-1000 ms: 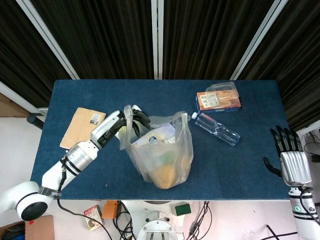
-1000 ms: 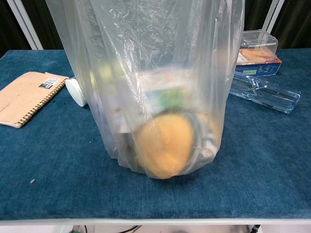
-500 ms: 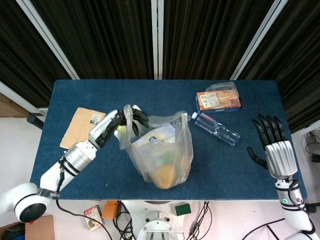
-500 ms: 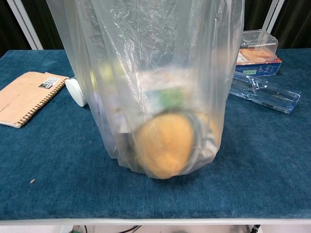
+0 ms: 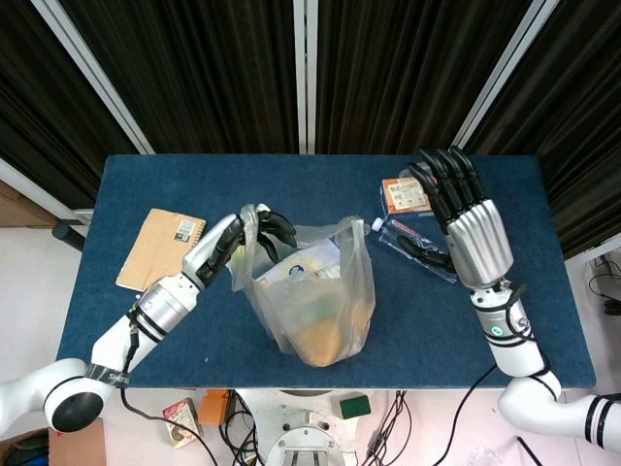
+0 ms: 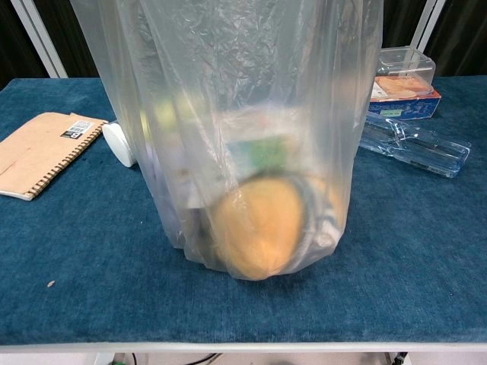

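The right hand (image 5: 466, 218), fingers spread and holding nothing, has risen from the tabletop's right edge within a second and now hovers above the clear plastic bottle (image 5: 417, 249), beside the orange snack box (image 5: 419, 197); the work appears to be turning toward the bag's free right handle. The left hand (image 5: 238, 240) keeps its grip on one handle of the translucent plastic bag (image 5: 310, 301), holding its mouth up. The bag stands mid-tabletop (image 5: 146, 311), a round orange item (image 6: 255, 232) inside. A brown notebook (image 5: 158, 245) lies at left.

Glossy crinkled clear plastic bag (image 5: 315, 301) on matt cloth table (image 5: 194, 311).
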Controlling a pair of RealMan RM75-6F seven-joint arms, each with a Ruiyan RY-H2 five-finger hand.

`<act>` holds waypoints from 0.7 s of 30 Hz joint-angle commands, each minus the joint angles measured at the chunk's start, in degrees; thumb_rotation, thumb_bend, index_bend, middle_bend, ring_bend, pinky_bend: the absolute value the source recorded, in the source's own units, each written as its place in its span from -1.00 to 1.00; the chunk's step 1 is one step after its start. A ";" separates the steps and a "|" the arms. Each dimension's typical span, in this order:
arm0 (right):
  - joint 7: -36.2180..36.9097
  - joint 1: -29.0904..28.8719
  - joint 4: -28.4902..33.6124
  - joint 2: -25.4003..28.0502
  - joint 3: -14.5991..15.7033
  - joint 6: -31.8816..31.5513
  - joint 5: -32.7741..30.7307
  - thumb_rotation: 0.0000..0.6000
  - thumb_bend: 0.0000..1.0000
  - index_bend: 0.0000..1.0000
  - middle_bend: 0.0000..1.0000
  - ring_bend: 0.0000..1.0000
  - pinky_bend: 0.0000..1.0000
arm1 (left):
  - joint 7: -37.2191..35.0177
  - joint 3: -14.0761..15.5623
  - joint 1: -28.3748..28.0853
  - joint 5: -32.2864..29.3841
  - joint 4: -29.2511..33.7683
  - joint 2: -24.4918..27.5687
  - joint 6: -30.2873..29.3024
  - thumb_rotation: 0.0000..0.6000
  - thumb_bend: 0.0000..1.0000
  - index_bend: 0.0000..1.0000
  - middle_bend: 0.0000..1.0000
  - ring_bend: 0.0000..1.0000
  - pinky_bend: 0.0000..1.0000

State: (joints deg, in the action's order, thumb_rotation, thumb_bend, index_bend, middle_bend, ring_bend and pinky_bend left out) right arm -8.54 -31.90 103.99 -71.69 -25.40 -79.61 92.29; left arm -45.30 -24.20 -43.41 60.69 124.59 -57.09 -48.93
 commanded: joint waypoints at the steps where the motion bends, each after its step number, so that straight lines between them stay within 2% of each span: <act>1: -2.25 -2.78 2.37 -0.26 -1.62 3.30 -3.39 1.00 -0.80 -1.00 -1.00 -1.00 -1.00 | 0.57 -0.39 -0.24 -0.77 0.11 -0.35 0.09 -1.00 -1.00 -0.26 -0.18 -0.31 -0.05; 11: -5.75 -8.65 3.98 -2.23 -2.75 7.37 -7.77 1.00 -0.86 -1.00 -1.00 -1.00 -1.00 | 1.91 -0.99 -0.02 -2.03 0.25 -0.53 0.71 -1.00 -1.00 -0.26 -0.18 -0.31 -0.03; 21: -8.92 -14.64 5.26 -3.64 -6.04 9.99 -14.18 1.00 -0.85 -1.00 -1.00 -1.00 -1.00 | 2.84 -2.46 -1.64 -3.87 1.32 -1.55 2.56 -1.00 -1.00 -0.26 -0.18 -0.31 -0.03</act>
State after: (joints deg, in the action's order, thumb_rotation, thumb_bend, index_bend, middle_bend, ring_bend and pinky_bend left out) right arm -16.38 -45.70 108.99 -75.15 -30.82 -70.25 79.09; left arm -42.59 -26.42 -44.82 57.04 125.79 -58.43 -46.42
